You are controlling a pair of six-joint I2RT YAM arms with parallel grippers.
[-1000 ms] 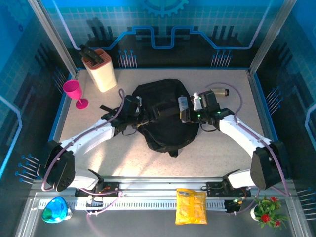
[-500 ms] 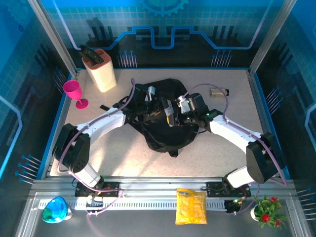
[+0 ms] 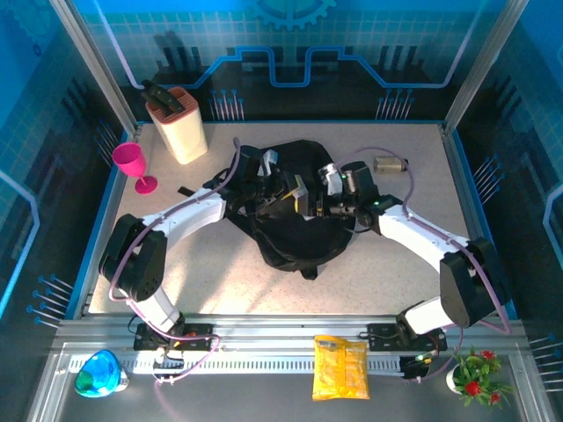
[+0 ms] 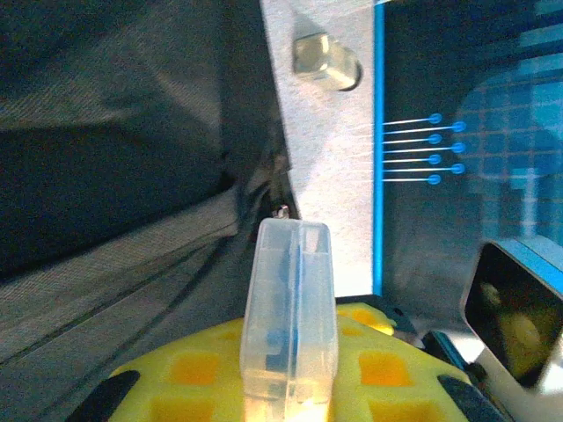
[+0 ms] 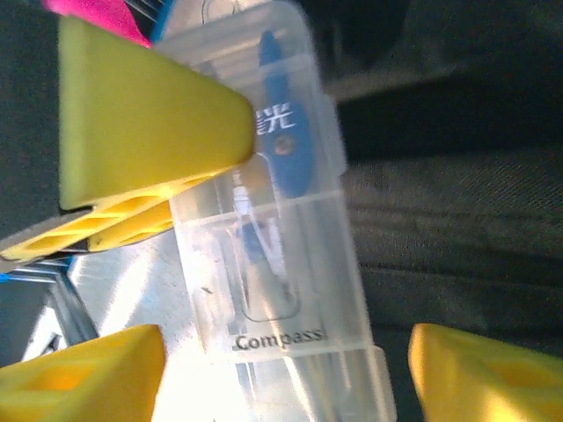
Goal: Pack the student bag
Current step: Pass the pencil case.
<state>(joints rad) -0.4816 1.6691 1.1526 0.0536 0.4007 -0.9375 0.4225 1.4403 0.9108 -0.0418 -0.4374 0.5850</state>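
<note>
1. Since a second ago, the left gripper [image 4: 290, 400] has been brought across over the large black soft fabric backpack [image 3: 295, 237] and clenched, while the right gripper [image 5: 281, 378] has been let wide.
2. The left gripper is clamped on a clear oblong plastic case [image 4: 290, 299], which is seen edge-on between its yellow fingers [image 4: 387, 369] in the left wrist view.
3. The right gripper is released: in its wrist view the case, marked "Compass" and with a blue compass inside, is framed by the two yellow fingers [image 5: 79, 374], and a gap is seen on either side.
4. In that same view, one finger of the left gripper is pressed against the case's side.
5. The backpack is spread in the middle of the speckled beige table [image 3: 220, 281], beneath both grippers, and the case is held over its upper part.
6. Farther out, a small tan cylinder [image 3: 390, 164] is laid on the table to the right of the backpack, apart from it.
7. A cream knife block [image 3: 180, 127] and a pink plastic goblet [image 3: 132, 165] are stood upright near the far left corner.
</note>
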